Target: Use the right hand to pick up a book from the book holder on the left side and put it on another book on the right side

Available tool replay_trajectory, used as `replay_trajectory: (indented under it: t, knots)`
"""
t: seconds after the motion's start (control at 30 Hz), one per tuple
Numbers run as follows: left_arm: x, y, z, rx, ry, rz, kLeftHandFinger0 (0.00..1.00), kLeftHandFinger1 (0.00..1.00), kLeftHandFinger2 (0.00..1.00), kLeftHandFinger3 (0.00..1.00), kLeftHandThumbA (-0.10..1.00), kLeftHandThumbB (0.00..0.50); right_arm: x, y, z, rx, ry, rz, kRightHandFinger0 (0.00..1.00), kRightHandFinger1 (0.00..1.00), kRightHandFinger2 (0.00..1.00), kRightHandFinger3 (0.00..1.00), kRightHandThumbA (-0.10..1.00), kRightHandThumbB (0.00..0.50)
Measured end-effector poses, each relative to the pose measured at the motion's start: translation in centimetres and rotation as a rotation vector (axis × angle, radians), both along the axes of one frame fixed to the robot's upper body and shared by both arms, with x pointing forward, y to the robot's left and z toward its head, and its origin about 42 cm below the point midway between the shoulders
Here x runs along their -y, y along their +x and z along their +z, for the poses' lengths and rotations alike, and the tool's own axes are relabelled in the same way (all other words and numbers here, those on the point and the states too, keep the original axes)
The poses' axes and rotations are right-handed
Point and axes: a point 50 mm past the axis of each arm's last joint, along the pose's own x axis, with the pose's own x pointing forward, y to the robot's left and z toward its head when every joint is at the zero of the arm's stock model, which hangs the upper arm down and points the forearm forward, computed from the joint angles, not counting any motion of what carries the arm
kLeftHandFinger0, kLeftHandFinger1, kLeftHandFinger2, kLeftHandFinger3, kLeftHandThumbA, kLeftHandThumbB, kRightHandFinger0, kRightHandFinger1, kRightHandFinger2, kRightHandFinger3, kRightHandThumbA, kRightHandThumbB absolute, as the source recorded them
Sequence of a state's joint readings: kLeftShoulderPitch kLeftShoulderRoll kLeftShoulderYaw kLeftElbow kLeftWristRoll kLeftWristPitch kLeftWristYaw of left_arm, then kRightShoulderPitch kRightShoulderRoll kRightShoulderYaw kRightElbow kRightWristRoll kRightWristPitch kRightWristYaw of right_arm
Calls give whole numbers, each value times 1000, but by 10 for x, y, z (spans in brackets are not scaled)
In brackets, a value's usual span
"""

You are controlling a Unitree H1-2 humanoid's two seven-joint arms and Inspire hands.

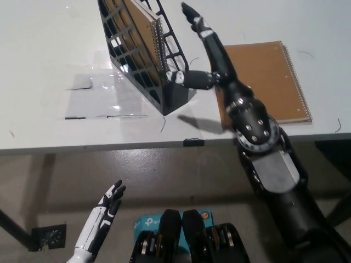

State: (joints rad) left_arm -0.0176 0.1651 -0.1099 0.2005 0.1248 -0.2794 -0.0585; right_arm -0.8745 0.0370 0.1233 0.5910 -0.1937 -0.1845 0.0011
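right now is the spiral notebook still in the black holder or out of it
In. The brown spiral-bound notebook stands inside the black lattice book holder; the black right hand is open beside it, holding nothing.

The black book holder (148, 52) stands tall on the white table (49, 49), with brown books (140, 33) packed inside it. The right hand (205, 52), fingers spread wide, reaches just beside its right wall. Right of it a flat brown book (269, 76) lies low. The table is bare far left. The left hand (107, 205) hangs below the near edge.
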Motion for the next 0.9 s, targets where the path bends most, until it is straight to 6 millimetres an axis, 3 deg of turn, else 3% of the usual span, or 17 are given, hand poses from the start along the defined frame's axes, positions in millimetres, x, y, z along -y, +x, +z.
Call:
replay_trajectory:
  t: [0.27, 0.5, 0.63, 0.9]
  knots:
    - [1, 0, 2, 6, 22, -7, 1000, 1000, 1000, 1000, 1000, 222, -18, 18, 7, -61, -5, 15, 1000, 1000, 1000, 1000, 1000, 344]
    - [1, 0, 2, 6, 27, -12, 1000, 1000, 1000, 1000, 956, 202, -26, 18, 13, -64, -4, 24, 1000, 1000, 1000, 1000, 1000, 323]
    - [2, 0, 2, 4, 28, -16, 1000, 1000, 1000, 1000, 928, 182, -27, 18, 12, -73, -6, 22, 1000, 1000, 1000, 1000, 1000, 350]
    - [1, 0, 2, 2, 27, -16, 1000, 1000, 1000, 1000, 900, 198, -30, 18, 13, -93, 9, 24, 1000, 1000, 1000, 1000, 1000, 344]
